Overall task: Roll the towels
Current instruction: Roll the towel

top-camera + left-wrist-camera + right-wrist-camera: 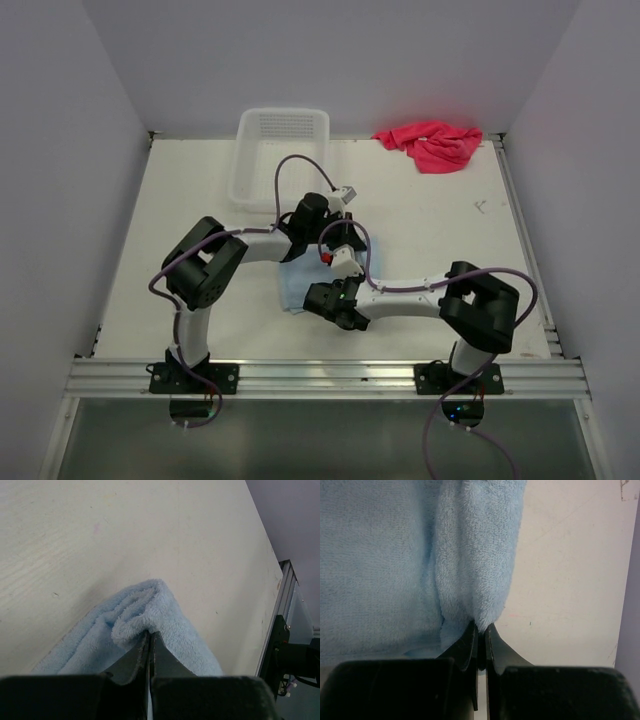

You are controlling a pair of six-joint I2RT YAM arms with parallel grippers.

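Edge of blue towel (165, 625): left fingers (132, 662), right fingers (465, 647) pinching | pink towel (432, 143) far

- Towels: 2 in all: 1 light blue towel (167, 617), 1 pink-red towel (432, 144)
- Baskets: 1 white mesh basket (248, 182)
- Robot arms: 2, the left arm (208, 268) and right arm (482, 302)
- Grippers: 2, one per arm: left gripper (150, 636), right gripper (481, 628)
- Benches: 1 bench (450, 235)

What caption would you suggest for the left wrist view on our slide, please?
Left claw shut on a folded edge of the light blue towel, which lies on the pale table.
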